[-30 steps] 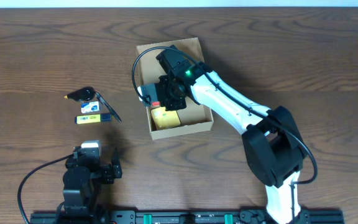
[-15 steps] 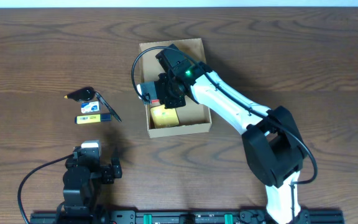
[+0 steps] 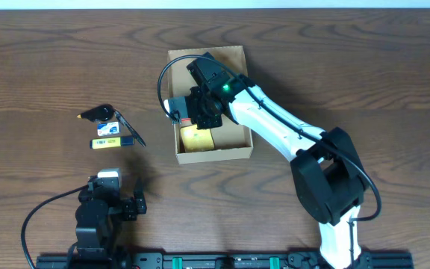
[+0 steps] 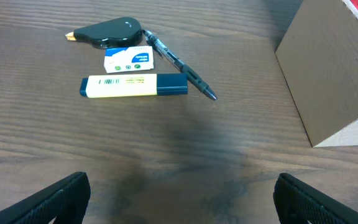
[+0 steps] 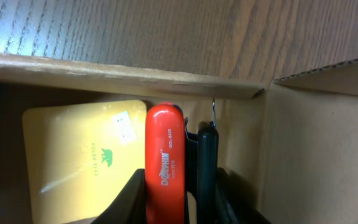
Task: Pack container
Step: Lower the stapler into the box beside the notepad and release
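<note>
On the wood table (image 3: 364,67), the cardboard box (image 3: 215,155) had turned slightly clockwise as the right gripper (image 3: 190,119), clamping a red Dolphin tool (image 5: 165,162), lowered it inside, nearly packed.

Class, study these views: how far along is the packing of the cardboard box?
Done: a yellow pad lies inside the box. In hand: the right gripper holds a red tool inside the box, not yet released. Left: highlighter, eraser, pen and black dispenser lie on the table before the open left gripper.
</note>
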